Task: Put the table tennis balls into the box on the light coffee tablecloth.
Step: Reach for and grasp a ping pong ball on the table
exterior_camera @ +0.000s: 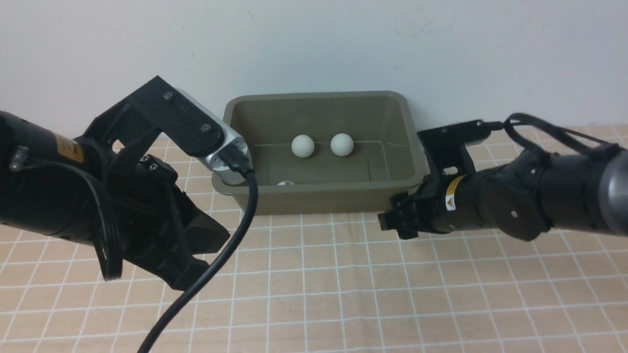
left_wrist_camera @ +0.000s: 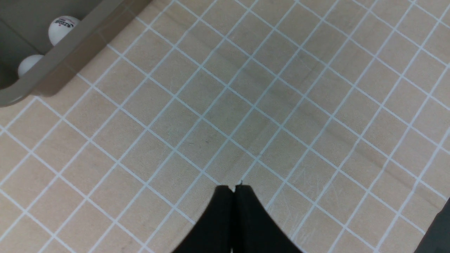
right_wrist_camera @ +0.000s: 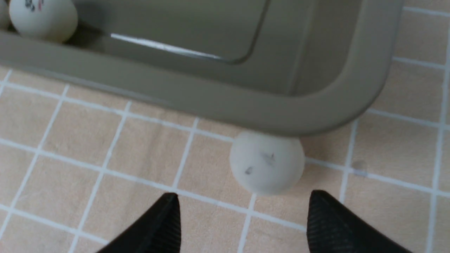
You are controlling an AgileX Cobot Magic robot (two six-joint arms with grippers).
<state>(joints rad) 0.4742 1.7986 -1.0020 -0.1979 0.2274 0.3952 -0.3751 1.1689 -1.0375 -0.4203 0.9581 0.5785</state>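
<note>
Approach to grasp. The right gripper [right_wrist_camera: 242,198], fingers apart and empty, faces a small matte white table tennis ball [right_wrist_camera: 267,165]. The ball lies on the peach-tan gridded tablecloth [right_wrist_camera: 84,133], tucked under a corner rim of the olive-green plastic box [right_wrist_camera: 281,112]. Left gripper [left_wrist_camera: 233,189]: fingers together, empty. Next move, as judged: straddle the ball, close, then lift it clear of the rim.

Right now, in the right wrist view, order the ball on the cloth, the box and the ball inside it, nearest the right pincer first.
1. Ball on the cloth, just ahead of the right pincer.
2. Box, near rim right behind it.
3. Ball inside the box, beyond the rim, farthest.
</note>
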